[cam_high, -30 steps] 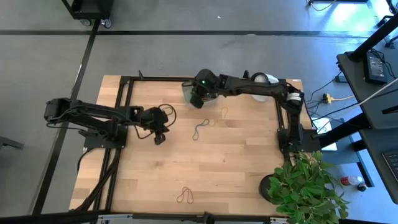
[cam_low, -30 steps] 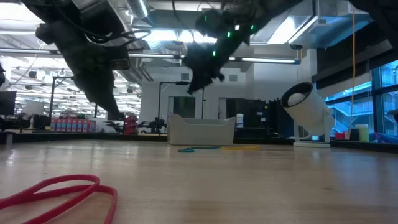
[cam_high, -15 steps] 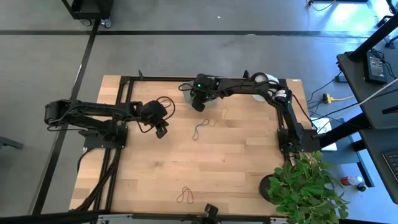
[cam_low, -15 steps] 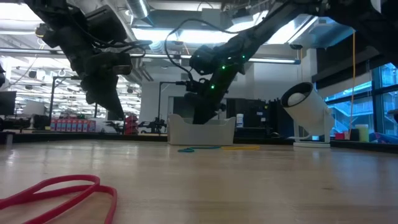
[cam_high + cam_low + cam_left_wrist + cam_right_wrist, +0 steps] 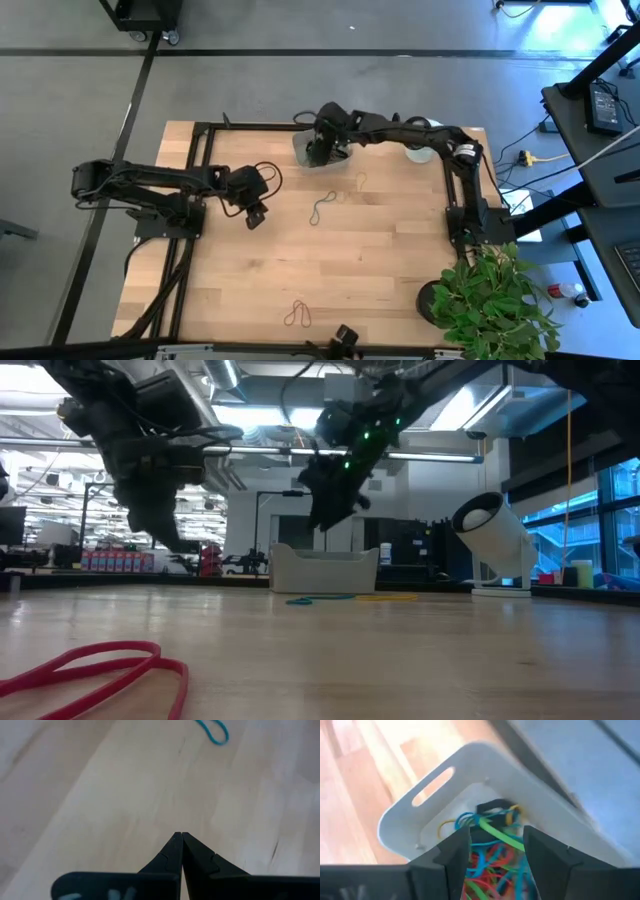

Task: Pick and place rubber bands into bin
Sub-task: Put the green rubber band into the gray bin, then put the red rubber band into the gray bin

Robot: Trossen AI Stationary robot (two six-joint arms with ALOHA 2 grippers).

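My right gripper hangs over the bin at the table's twelve o'clock edge, fingers spread, nothing clamped; a heap of rubber bands fills the tub below it. The teal band lies loose near table centre, long axis running roughly one to seven o'clock. It sits about three o'clock of my left gripper, tips pressed together and empty. I judge the left arm nearer, though the right's reach is similar.
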